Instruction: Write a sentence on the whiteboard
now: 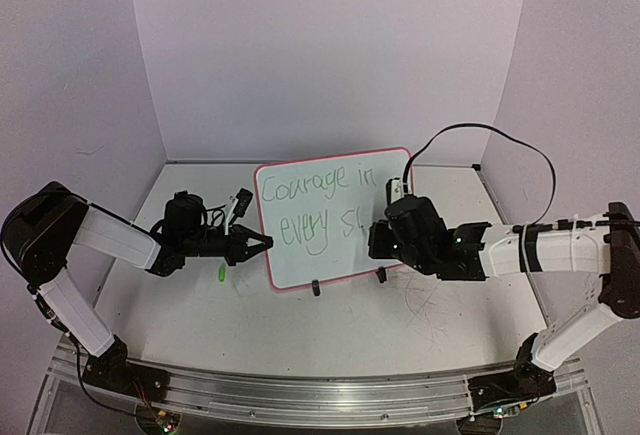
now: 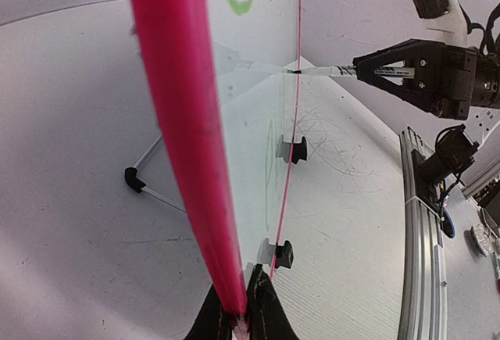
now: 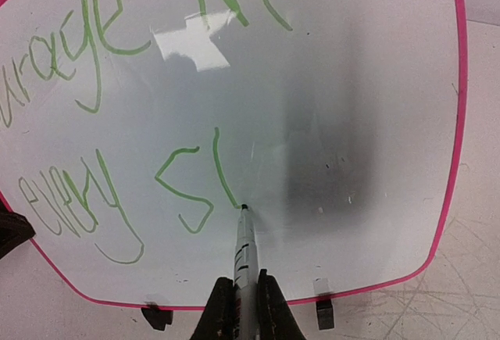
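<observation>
my left tool is clamped on the left rim of the whiteboard, its fingers pinching the pink edge from both sides. a small green object lies on the table just beneath that tool. the whiteboard stands upright on two black clip feet around the middle of the table, between my arms, its face turned to the near edge. the sentence in green reads "courage in" on the top line, then "every s" and one more stroke. my right tool is closed around a marker, whose tip touches the board at the foot of that last stroke. grey scribbles mark the table toward the near right corner.
</observation>
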Tool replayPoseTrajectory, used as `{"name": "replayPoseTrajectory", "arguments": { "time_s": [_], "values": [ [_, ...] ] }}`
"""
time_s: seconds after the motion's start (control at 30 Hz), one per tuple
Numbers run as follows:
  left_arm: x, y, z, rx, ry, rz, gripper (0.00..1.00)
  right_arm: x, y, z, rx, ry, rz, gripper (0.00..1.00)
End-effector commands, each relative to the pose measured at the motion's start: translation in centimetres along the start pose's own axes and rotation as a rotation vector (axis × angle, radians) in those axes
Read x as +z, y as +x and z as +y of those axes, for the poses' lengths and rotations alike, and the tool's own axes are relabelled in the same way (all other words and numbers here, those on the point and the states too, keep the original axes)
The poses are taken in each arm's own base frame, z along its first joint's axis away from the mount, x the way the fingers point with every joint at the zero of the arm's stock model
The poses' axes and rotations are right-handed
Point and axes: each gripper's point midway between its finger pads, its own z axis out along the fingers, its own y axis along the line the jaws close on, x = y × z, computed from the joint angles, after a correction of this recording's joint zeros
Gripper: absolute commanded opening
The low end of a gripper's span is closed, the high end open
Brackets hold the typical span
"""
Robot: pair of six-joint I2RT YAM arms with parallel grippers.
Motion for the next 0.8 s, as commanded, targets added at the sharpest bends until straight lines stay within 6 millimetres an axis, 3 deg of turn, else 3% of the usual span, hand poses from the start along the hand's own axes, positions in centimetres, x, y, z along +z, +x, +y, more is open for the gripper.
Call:
{"name": "replayPoseTrajectory", "arguments": {
  "time_s": [0.0, 0.13, 0.37, 0.77],
  "values": [
    [-0.4, -2.4, 1.6, 0.101, -0.105, -0.059, 0.00, -1.5, -3.0, -0.1, 0.011, 0.013, -0.072, 0.00],
    [-0.4, -2.4, 1.5, 0.101, -0.107, -0.060, 0.00, -1.9, -3.3, 0.1, 0.000, 0.001, -0.069, 0.00],
    [-0.4, -2.4, 1.6, 0.100, -0.106, -0.059, 0.00, -1.9, -3.7, 2.9, -0.021, -0.139, -0.076, 0.00],
    [-0.4, -2.5, 1.6, 0.102, -0.110, -0.059, 0.00, 0.1, -3.8, 2.5, -0.007, -0.090, -0.081, 0.00]
  ]
}}
